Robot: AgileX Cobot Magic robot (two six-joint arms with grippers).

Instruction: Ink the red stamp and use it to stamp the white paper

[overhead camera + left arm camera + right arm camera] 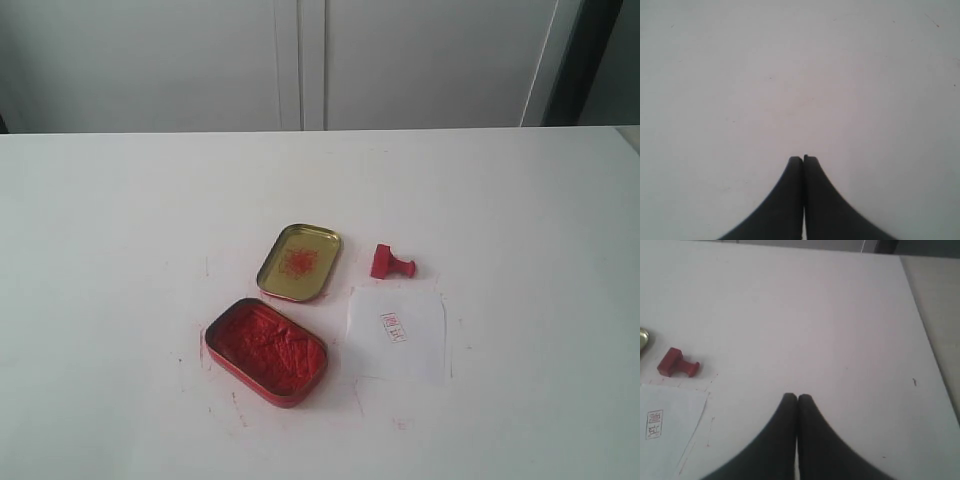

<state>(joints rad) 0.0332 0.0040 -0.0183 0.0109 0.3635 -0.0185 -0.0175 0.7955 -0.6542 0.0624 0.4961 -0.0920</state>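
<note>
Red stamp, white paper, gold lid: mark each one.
red stamp (383,261): exterior view, block base.
white paper (420,350): exterior view, bare sheet beside the imprint.
gold lid (320,245): exterior view, bare floor beside the smear.

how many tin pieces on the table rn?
2. The gold lid lies left of the red stamp. The red ink tin sits nearer the camera, left of the white paper. No others show; nothing looks hidden.
</note>
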